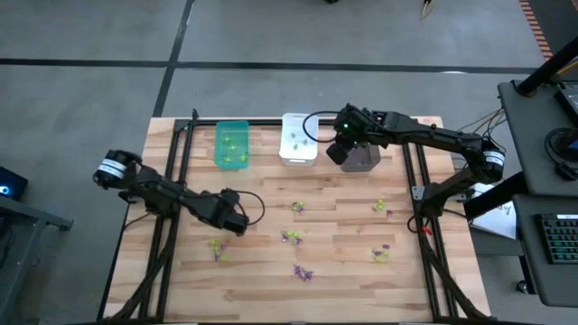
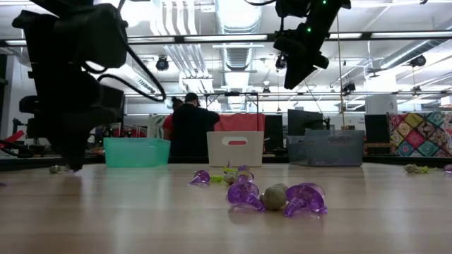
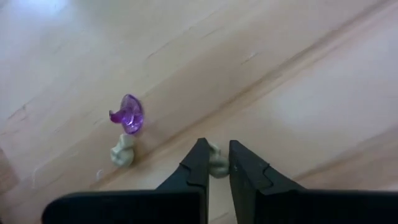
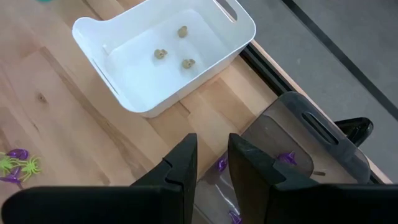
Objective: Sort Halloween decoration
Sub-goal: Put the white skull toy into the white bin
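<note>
Small Halloween trinkets lie scattered on the wooden table (image 1: pixel 343 271): purple and yellow-green ones (image 1: pixel 291 236), (image 1: pixel 302 272), (image 1: pixel 380 254). My left gripper (image 3: pixel 214 158) points down at the table's left part (image 1: pixel 237 226), nearly shut above a greyish trinket (image 3: pixel 219 163). Beside it lie a second greyish trinket (image 3: pixel 123 151) and a purple one (image 3: pixel 129 114). My right gripper (image 4: pixel 212 146) hovers open above the dark grey bin (image 4: pixel 292 149), nothing between its fingers. My left gripper has nothing between its two fingertips. The fingers come from above, pointing steeply down. The trinket sits on the table.
Three bins stand in a row at the far edge: green (image 1: pixel 231 144) with yellow-green trinkets, white (image 1: pixel 298 138) with greyish ones (image 4: pixel 160 54), dark grey (image 1: pixel 364 160) with purple ones (image 4: pixel 286 157). A person (image 2: pixel 191 127) stands in the room beyond the table.
</note>
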Available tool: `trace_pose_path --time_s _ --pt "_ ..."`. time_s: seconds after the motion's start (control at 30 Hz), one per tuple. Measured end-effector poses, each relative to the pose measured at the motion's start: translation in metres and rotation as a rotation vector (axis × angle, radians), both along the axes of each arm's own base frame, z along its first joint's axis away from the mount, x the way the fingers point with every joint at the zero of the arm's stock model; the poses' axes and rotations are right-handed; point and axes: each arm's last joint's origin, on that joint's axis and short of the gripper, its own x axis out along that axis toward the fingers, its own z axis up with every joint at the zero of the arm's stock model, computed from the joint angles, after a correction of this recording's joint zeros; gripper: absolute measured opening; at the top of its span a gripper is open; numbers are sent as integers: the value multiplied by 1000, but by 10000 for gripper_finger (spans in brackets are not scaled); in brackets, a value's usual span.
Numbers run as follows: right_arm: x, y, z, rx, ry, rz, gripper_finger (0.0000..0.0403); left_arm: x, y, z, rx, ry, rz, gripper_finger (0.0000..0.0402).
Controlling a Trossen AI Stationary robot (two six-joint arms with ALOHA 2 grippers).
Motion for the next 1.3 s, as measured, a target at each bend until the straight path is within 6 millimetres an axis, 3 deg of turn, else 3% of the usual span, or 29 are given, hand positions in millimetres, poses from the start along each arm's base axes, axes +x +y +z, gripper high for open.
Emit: trace_pose_path --time_s 0.27,0.6,0.73,0.87,1.07,1.3 --pt "-5 7 1 14 36 18 82 10 0 30 81 -113 -155 7" --pt "-12 42 22 -13 -37 127 82 33 6 80 241 -251 -333 0" --pt "-12 58 27 -15 -59 177 82 49 17 96 310 -294 -437 1" --pt "-11 71 29 -15 -65 227 82 67 44 111 385 -355 -532 1" --pt "-13 83 26 8 -24 254 82 84 105 128 454 -506 -599 1" --pt "-13 85 19 16 -3 259 82 99 177 121 429 -713 -569 0"
